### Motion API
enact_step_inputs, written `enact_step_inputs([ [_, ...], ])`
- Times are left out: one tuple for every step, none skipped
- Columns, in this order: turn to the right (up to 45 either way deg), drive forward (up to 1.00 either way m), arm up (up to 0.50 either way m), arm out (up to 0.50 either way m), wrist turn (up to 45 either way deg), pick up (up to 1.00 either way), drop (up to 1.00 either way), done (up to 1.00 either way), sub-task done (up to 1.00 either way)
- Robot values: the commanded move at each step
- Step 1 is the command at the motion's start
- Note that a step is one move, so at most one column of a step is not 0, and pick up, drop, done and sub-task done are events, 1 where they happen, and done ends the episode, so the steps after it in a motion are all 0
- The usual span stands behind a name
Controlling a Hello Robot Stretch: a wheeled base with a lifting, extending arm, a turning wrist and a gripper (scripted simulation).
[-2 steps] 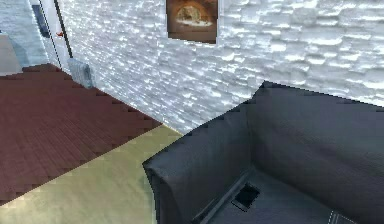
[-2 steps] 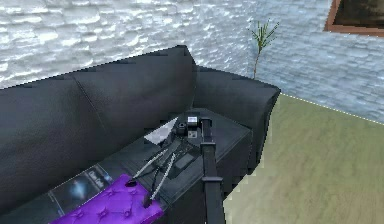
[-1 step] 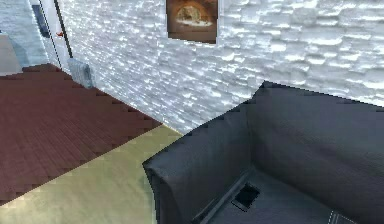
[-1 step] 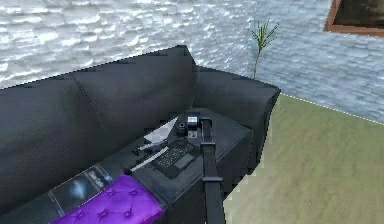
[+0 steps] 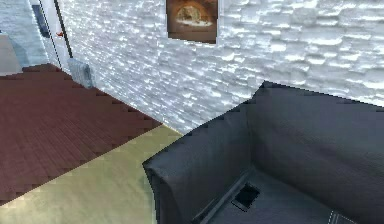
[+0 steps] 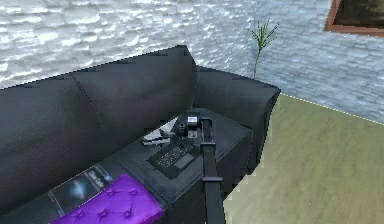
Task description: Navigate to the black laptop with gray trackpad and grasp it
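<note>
In the arm side view, a purple cushion (image 6: 108, 208) lies at lower left on the sofa (image 6: 80, 110). The laptop (image 6: 172, 158) sits on the seat at frame centre, just left of the arm (image 6: 212, 180). The gripper (image 6: 183, 128) is just above it in the picture. I cannot tell its opening, nor whether it has hold of anything, since the laptop lies right by it.

The risks, as I judge them:
- The soft seat may give, so the thin laptop tips or slides from the grip.
- Taking it by the lid could fold it.
- The armrest (image 6: 245, 100) at right leaves the arm little room.
</note>
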Motion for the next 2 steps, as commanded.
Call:
enact_step_inputs([
  [0.0,0.00,0.00,0.00,21.0,0.00,0.00,0.00,0.00],
  [0.0,0.00,-0.30,0.00,0.0,0.00,0.00,0.00,0.00],
])
